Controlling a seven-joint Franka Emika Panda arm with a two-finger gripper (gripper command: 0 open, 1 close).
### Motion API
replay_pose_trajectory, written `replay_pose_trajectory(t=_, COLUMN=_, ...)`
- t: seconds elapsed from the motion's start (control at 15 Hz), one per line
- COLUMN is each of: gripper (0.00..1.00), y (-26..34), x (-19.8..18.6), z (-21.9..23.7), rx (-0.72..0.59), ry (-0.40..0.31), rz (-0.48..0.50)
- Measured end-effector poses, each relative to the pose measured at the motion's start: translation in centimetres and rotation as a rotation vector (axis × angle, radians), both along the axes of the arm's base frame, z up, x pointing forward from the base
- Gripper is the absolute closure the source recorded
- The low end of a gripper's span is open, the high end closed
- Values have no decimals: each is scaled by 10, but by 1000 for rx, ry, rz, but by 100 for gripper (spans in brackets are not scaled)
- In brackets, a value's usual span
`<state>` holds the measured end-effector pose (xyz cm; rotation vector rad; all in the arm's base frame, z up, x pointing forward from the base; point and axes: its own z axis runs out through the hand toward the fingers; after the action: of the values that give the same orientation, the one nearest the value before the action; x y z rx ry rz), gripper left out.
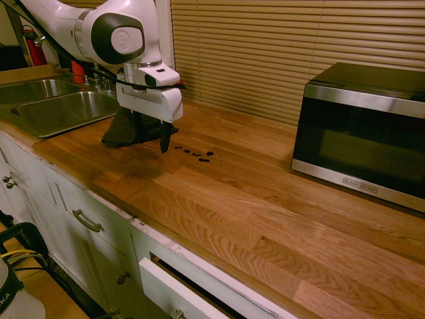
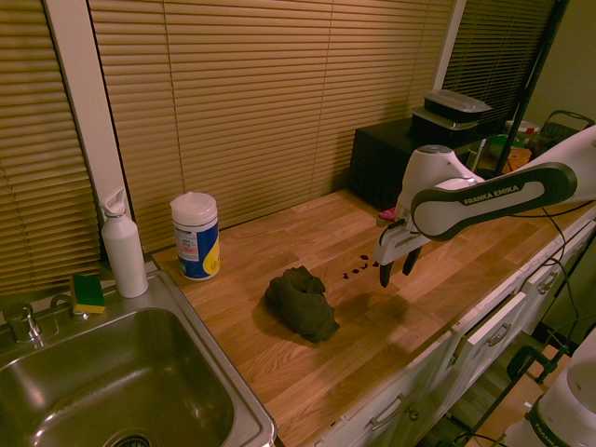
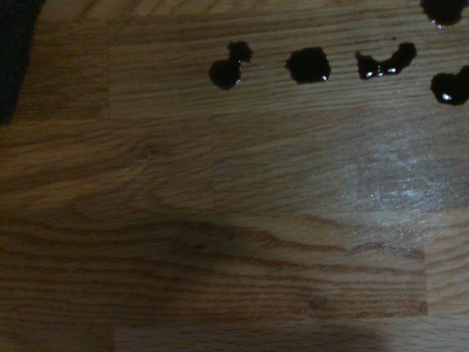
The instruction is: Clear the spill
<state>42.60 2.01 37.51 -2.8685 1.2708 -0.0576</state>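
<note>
In the first exterior view, the gripper (image 1: pixel 150 137) hangs at the upper left of the frame, pointing down above the wooden counter (image 1: pixel 265 219). Its two fingers stand wide apart, and it has hold of nothing. The spill (image 1: pixel 188 152) is a short row of small dark spots on the counter, a little left of the centre of this frame. In this view the dark cloth (image 1: pixel 121 130) lies crumpled behind the gripper, at the upper left. The microwave (image 1: pixel 362 139) stands at the right side.

In the second exterior view, the cloth lies near the centre, and the spill is to the right of it, apart from it. The gripper is right of the spill. A tub with a white lid (image 2: pixel 196 237) and a white bottle (image 2: pixel 124 250) stand at the left, near the sink (image 2: pixel 121 382), which fills the lower left.

In the wrist view, the spots shine wet along the upper right, and a dark edge of the cloth shows at the upper left.
</note>
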Motion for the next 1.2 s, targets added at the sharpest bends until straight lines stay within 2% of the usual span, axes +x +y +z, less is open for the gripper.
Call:
replay_pose_trajectory(t=0.2, gripper=0, y=6, x=2, z=2, rx=26, ry=-23, rz=-7)
replay_pose_trajectory(t=0.4, gripper=0, y=29, x=5, z=9, rx=40, ry=-55, rz=25)
replay_pose_trajectory(t=0.8, gripper=0, y=110, x=10, z=45, rx=44, ry=-145, rz=105)
replay_pose_trajectory(t=1.2, gripper=0, y=186, x=20, z=42, rx=27, ry=-208, rz=106)
